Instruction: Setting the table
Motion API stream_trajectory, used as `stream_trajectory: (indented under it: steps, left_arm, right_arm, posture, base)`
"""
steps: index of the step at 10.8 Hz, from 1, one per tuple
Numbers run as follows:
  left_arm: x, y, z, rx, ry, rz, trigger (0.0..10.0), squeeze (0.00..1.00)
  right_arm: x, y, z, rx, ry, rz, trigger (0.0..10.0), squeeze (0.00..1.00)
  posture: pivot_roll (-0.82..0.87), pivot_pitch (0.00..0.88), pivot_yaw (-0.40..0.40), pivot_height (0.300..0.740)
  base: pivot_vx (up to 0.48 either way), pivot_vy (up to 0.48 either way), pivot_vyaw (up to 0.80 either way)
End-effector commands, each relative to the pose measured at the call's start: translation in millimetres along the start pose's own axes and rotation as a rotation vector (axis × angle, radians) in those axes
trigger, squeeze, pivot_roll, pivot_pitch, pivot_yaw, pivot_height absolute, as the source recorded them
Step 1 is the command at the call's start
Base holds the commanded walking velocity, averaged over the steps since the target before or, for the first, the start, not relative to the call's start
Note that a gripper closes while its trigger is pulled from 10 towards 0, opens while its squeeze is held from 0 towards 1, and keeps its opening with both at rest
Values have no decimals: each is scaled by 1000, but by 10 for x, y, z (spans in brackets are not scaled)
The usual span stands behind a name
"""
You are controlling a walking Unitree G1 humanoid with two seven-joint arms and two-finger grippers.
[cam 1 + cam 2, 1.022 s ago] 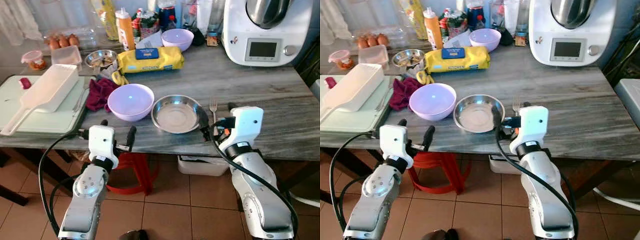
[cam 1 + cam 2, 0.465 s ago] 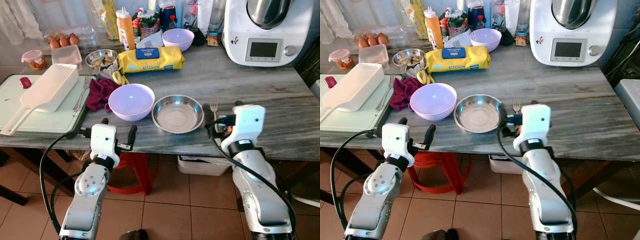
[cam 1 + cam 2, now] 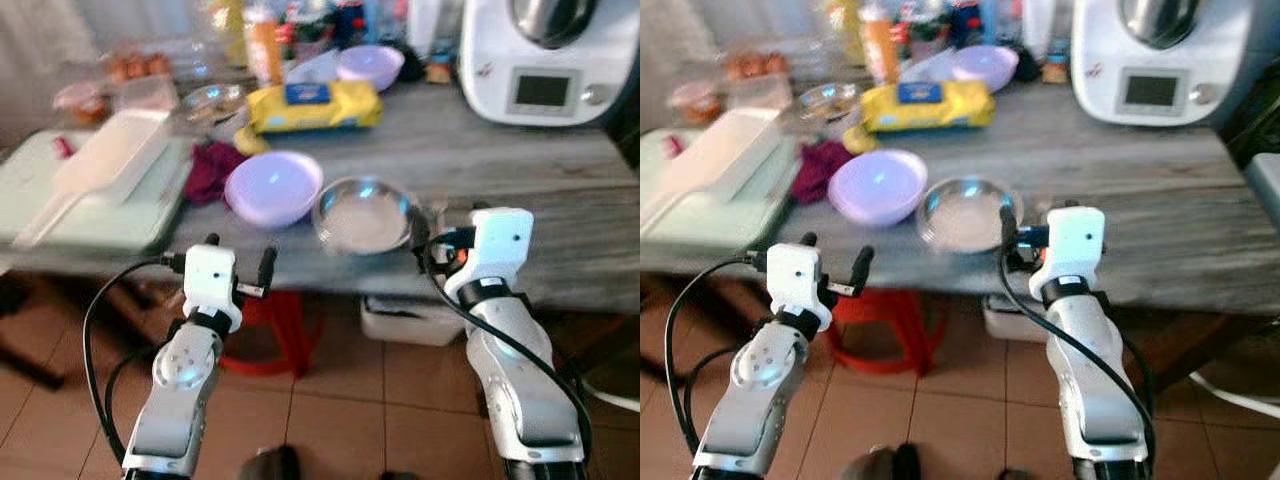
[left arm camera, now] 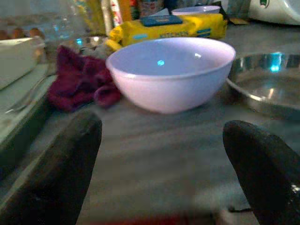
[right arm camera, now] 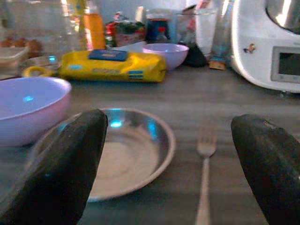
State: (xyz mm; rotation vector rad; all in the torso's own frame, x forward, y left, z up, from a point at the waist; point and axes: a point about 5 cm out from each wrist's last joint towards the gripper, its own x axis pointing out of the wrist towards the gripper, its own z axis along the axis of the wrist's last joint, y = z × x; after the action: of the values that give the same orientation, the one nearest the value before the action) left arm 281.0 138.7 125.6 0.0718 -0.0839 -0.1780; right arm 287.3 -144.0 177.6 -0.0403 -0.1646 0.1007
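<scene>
The steel plate (image 5: 126, 152) lies near the near edge of the grey worktop (image 3: 1160, 190), with a fork (image 5: 204, 185) just to its right, tines pointing to the far side. Just left of the plate sits a lilac bowl (image 4: 171, 72), and left of that a crumpled maroon cloth (image 4: 77, 79). Farther back lie a yellow packet (image 5: 117, 65), a second lilac bowl (image 5: 166, 51) and, at the far right, a white kitchen machine (image 3: 1150, 55).

The right gripper (image 3: 425, 235) hovers at the near edge of the worktop, facing plate and fork, its jaws spread wide and holding nothing. The left gripper (image 3: 235, 270) hangs just short of the edge in front of the near bowl, jaws likewise spread and empty.

My judgement is that one place setting is largely laid and the robot is between picks. The next move likely calls for backing away from the worktop with both grippers empty.
</scene>
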Motion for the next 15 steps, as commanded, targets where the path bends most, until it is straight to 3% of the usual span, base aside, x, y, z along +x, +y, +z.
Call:
stream_trajectory:
  steps: [1,4,5,7,11,15]
  left_arm:
    - [-19,15,-40,14,18,5,10000,0]
    - [-14,12,-32,20,16,-3,10000,0]
    - [-17,9,-31,21,16,-5,10000,0]
    - [-15,3,-28,19,15,-10,10000,0]
    - [-31,1,-32,21,19,-16,10000,0]
    - [-51,1,-8,-6,6,-65,10000,0]
  right_arm:
    - [6,-13,4,3,-6,-3,10000,0]
    - [36,-91,4,4,-23,-55,10000,0]
    - [41,-91,7,-35,-35,-54,10000,0]
    - [41,-53,-22,33,-2,-29,10000,0]
    - [18,-7,8,19,-21,17,10000,0]
    - [-6,19,-4,15,-17,31,10000,0]
  posture:
    - [-28,94,69,740]
    - [-28,97,72,740]
    - [-27,98,73,740]
    - [-27,100,74,740]
    - [-24,119,78,740]
    - [-22,123,81,740]
  base:
    - [-285,0,0]
    - [-289,0,0]
    - [-292,0,0]
    - [-291,0,0]
    - [-287,0,0]
    - [0,0,0]
